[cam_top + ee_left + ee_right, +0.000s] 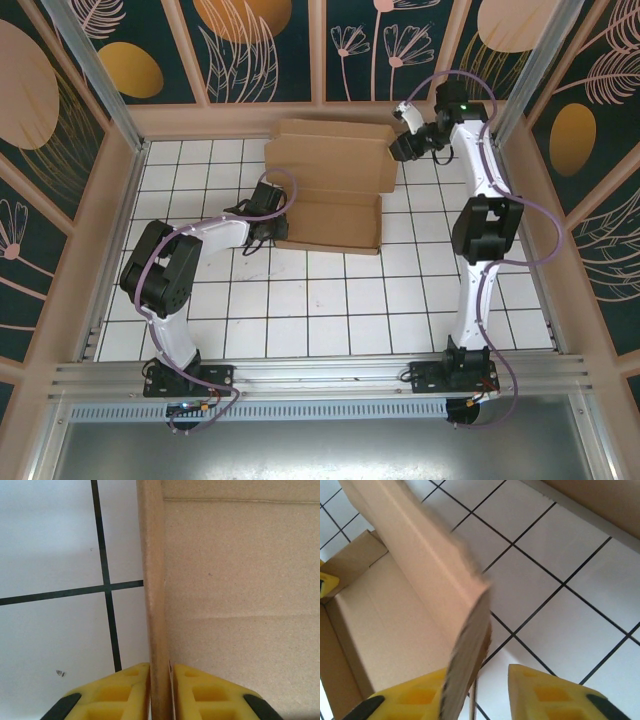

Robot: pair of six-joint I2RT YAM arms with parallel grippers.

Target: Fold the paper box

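The brown paper box [330,170] lies on the white tiled floor at the back centre, its tray toward me and its lid panel raised behind. My left gripper [268,228] is at the tray's left wall, and in the left wrist view its yellow fingers [125,690] straddle that upright wall [155,605], still part open. My right gripper [402,148] is at the lid's right end. In the right wrist view it [477,677] stands open. The flap's edge [470,635] lies between the fingers, against the left one, with a wide gap to the right finger [545,690].
Wooden-framed patterned walls [320,40] enclose the tiled floor [330,310], and the back wall's base [600,505] runs close behind the right gripper. Bare tiles stretch from the box toward the arm bases.
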